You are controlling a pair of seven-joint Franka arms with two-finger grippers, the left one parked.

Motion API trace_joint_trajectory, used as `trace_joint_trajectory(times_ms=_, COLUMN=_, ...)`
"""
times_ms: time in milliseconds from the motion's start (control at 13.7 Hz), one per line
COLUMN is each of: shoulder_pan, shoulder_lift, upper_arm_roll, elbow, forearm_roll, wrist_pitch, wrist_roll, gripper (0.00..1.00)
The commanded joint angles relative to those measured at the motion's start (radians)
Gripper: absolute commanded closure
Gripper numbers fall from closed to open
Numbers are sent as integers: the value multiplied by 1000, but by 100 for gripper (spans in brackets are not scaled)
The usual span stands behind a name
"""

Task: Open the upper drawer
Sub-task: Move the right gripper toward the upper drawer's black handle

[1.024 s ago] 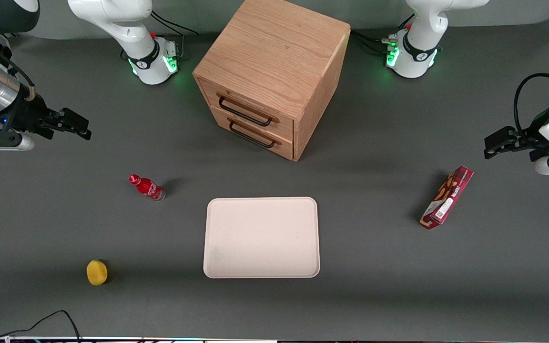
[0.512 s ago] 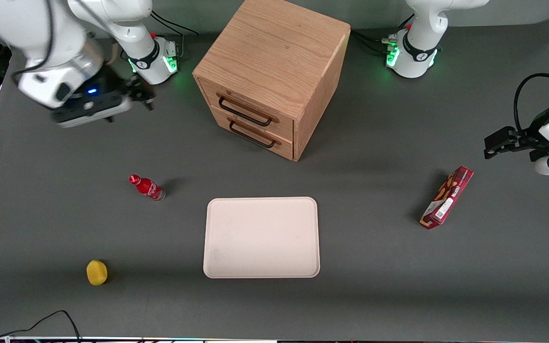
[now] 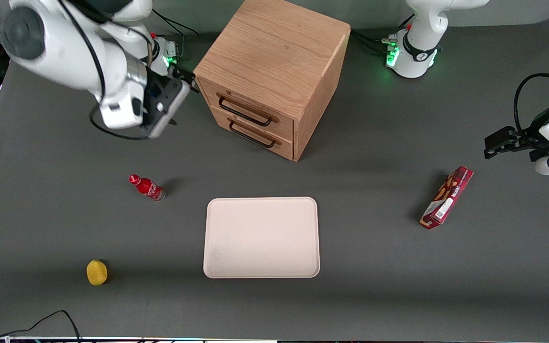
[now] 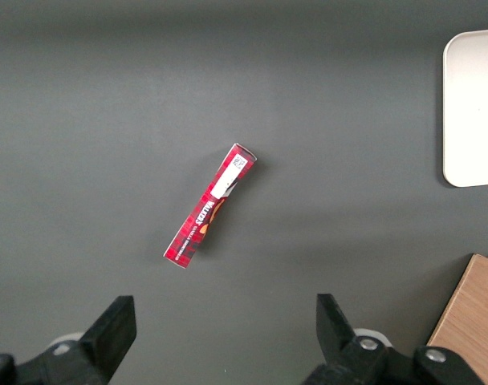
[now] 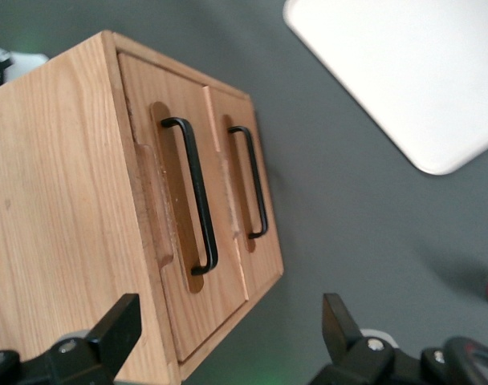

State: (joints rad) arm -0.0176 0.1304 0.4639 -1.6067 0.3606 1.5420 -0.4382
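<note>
Right arm's black two-finger tool (image 3: 175, 95) hovers just beside the light oak two-drawer cabinet (image 3: 274, 57), fingers (image 5: 115, 337) spread wide, holding nothing. Shallow wooden upper drawer (image 3: 248, 110) with black wire pull handle (image 5: 192, 196) sits fully shut, near the tool, untouched.

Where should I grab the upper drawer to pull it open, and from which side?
Grip the upper drawer's black wire handle near mid-span, coming at the cabinet's front. The bar stands off a recessed slot, probably leaving room for one finger above and one below. The gripper, open, hovers beside the cabinet's front corner, not yet on it.
</note>
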Motion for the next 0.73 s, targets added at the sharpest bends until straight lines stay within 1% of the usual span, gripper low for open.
trace_joint_trajectory(times_ms=0, shoulder_pan=10, shoulder_lift=128, upper_arm_roll=25, elbow=37, forearm_roll=55, wrist_pitch=10, wrist_roll=-50, gripper=0)
trace_joint_trajectory(times_ms=73, shoulder_pan=11, shoulder_lift=158, upper_arm_roll=32, elbow=31, forearm_roll=55, wrist_pitch=23, wrist_roll=-50, gripper=0)
trace_joint_trajectory(times_ms=220, shoulder_pan=16, shoulder_lift=198, upper_arm_roll=73, elbow=5, forearm_roll=52, wrist_pitch=79, wrist_roll=-46, gripper=0)
trace_joint_trajectory(times_ms=366, shoulder_pan=21, shoulder_lift=196, upper_arm_roll=78, elbow=-53, forearm_roll=52, wrist_pitch=154, wrist_roll=-46, gripper=0)
trace_joint_trajectory(times_ms=659, shoulder_pan=25, shoulder_lift=186, upper_arm_roll=120, elbow=-148, forearm_roll=52, wrist_pitch=252, wrist_roll=-45, gripper=0)
